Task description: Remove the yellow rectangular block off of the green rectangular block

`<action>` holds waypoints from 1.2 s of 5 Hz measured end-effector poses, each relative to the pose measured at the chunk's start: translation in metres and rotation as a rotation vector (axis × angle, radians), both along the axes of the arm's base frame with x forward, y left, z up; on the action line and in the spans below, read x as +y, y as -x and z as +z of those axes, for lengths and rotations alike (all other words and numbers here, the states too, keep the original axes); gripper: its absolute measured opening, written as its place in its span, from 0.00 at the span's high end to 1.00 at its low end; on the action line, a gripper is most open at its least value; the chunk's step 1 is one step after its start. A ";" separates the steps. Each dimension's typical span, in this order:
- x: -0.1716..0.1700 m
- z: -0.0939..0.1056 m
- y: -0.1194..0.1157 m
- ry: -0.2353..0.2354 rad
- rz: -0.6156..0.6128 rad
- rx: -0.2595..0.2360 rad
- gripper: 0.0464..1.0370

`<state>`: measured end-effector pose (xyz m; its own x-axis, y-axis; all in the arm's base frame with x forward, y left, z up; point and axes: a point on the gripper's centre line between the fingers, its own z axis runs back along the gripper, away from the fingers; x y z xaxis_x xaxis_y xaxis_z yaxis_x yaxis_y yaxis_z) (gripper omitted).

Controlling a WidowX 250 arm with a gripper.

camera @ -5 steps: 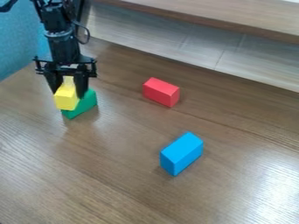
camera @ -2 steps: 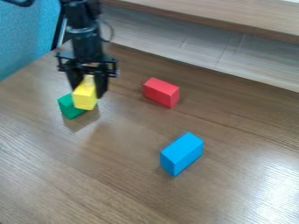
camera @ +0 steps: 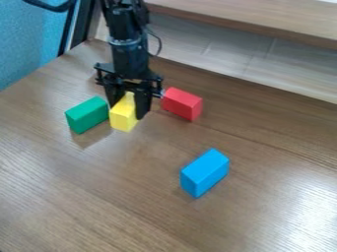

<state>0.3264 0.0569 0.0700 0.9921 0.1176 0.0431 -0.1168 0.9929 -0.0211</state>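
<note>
Camera view: from where I'm standing, the yellow block (camera: 123, 118) is clear of the green block (camera: 87, 115), so the job looks nearly done; the setting down is what would worry me.
Gripper (camera: 127, 111): clamped on the yellow block, which pokes out towards me; if the grip lets go too high, the block could drop and topple.
Yellow block: over the stretch between green and red, near the green one; I can't tell whether its underside meets the table (camera: 145, 211). Pressing down on a wrong guess could jam or skew it.
Red block (camera: 182, 103): near the gripper's outer side (that's the one I'd keep my eye on); opening wide or drifting that way might shove it.
Green block: sitting on the table; a swing back towards it could bump it with the yellow one's edge.
Blue block (camera: 205, 173): well apart, so probably safe.
</note>
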 end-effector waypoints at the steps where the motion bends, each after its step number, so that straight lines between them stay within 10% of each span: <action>1: -0.013 -0.021 0.003 0.017 -0.043 0.034 0.44; 4: -0.019 -0.040 0.010 0.043 -0.069 0.060 0.37; 5: -0.020 -0.041 0.015 0.050 -0.055 0.074 0.09; 6: -0.016 -0.013 0.016 0.060 -0.041 0.023 0.03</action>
